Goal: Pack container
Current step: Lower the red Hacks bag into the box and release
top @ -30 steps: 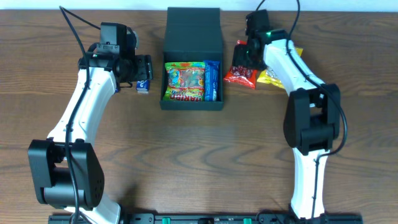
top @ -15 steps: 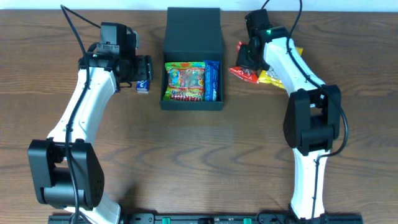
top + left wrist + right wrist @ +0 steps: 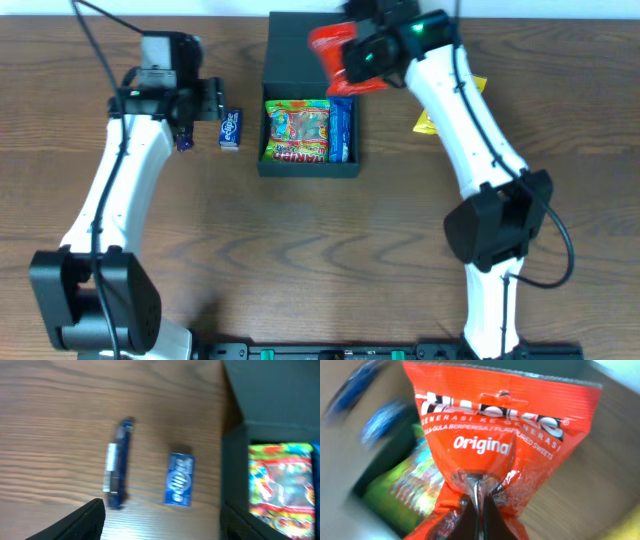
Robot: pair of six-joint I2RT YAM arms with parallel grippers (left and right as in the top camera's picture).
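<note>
The dark teal container (image 3: 310, 60) stands open at the table's back, lid flap laid back. Inside lie a colourful gummy bag (image 3: 297, 132) and a blue pack (image 3: 341, 130). My right gripper (image 3: 352, 72) is shut on a red sweets bag (image 3: 335, 48), which hangs above the container's lid side. The right wrist view shows the red bag (image 3: 495, 435) pinched between the fingers of my right gripper (image 3: 478, 505). My left gripper (image 3: 200, 105) stands open left of the container, empty. In the left wrist view, my left gripper (image 3: 162, 525) hovers over a small blue pack (image 3: 179, 480) and a dark blue bar (image 3: 118, 472).
The small blue pack (image 3: 230, 128) and the dark bar (image 3: 184, 140) lie on the wood left of the container. A yellow bag (image 3: 425, 122) lies to the container's right, partly under the right arm. The container's wall (image 3: 232, 470) rises beside my left gripper's right finger.
My right gripper shut on the red bag, lifted it and carried it left over the container. My left arm drew back a little to the left, still open.
</note>
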